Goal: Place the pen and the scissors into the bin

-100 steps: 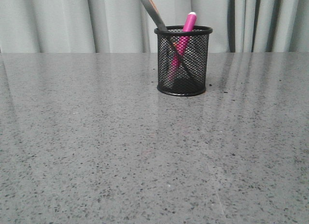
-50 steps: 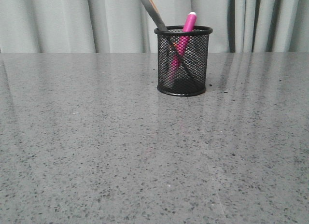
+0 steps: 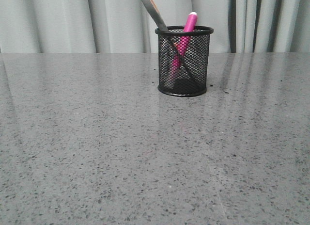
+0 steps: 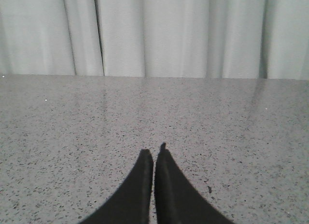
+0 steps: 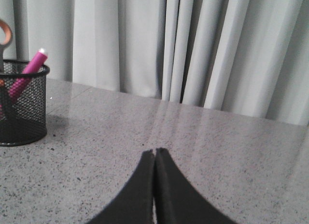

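Note:
The black mesh bin (image 3: 183, 65) stands upright at the back middle of the table. The pink pen (image 3: 186, 31) leans inside it, its tip above the rim. The scissors (image 3: 151, 9) stand in it too, blades down, the grey and orange handle sticking out past the frame's top. In the right wrist view the bin (image 5: 21, 105), pen (image 5: 29, 72) and an orange handle loop of the scissors (image 5: 6, 33) show off to one side. My right gripper (image 5: 155, 150) is shut and empty, away from the bin. My left gripper (image 4: 153, 149) is shut and empty over bare table.
The grey speckled table (image 3: 145, 152) runs back to pale pleated curtains (image 3: 58, 21). Neither arm shows in the front view.

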